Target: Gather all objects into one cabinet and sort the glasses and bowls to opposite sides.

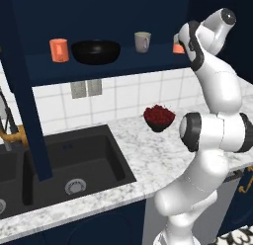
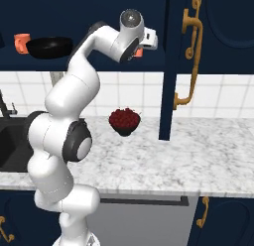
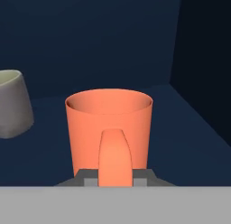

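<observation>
Cabinet (image 1: 104, 71): navy, one long shelf; the gathering place
Orange mug, shelf's right end (image 3: 108, 133): upright, handle facing the hand camera, close before it
Gripper (image 3: 115, 179): at that mug's handle; whether it grips or has let go cannot be told
Grey-beige mug (image 1: 142, 41): just left of it, so cups cluster rightward
Second orange mug (image 1: 59, 50): far left, beside the black bowl (image 1: 96, 51); likely needs moving
Dark bowl (image 1: 158, 117) of red berries: on the marble counter (image 1: 148, 155), not yet gathered

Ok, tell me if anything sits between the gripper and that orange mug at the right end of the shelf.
Nothing visible does. In the hand view the orange mug stands directly ahead of the gripper, handle facing it. The grey-beige mug stands off to one side, clear of the approach.
</observation>
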Tool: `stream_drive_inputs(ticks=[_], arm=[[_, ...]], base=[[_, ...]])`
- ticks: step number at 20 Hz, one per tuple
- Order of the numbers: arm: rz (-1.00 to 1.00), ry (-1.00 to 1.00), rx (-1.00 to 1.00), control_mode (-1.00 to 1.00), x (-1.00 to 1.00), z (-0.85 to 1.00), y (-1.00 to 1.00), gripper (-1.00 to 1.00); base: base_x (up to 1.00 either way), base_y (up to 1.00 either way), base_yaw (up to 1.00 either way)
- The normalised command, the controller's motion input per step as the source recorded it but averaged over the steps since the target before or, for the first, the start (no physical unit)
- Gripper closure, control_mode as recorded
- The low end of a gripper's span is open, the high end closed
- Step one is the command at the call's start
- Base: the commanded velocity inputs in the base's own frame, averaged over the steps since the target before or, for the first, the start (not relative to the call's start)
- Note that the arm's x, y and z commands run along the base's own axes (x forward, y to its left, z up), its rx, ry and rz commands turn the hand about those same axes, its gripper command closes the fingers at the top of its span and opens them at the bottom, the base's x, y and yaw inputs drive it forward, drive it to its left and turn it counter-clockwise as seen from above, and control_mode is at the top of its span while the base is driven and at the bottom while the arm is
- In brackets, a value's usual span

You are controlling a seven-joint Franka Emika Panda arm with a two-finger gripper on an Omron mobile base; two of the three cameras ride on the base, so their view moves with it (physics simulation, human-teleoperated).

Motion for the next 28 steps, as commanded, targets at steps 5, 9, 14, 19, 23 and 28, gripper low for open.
stream_drive_inputs(ticks=[5,9,14,19,23,28], arm=[[0.0,0.0,0.0,-1.0,0.61,-0.07,-0.02,1.0],[0.0,0.0,0.0,-1.0,0.72,-0.18,0.0,1.0],[0.0,0.0,0.01,-1.0,0.69,-0.22,0.0,1.0],[0.0,-0.01,0.0,-1.0,0.21,-0.34,-0.02,1.0],[0.0,-0.03,0.0,-1.0,0.21,-0.27,0.0,1.0],[0.0,-0.09,0.0,-1.0,0.11,-0.3,0.0,-1.0]], base=[[0.0,0.0,0.0],[0.0,0.0,0.0],[0.0,0.0,0.0],[0.0,0.0,0.0],[0.0,0.0,0.0],[0.0,0.0,0.0]])
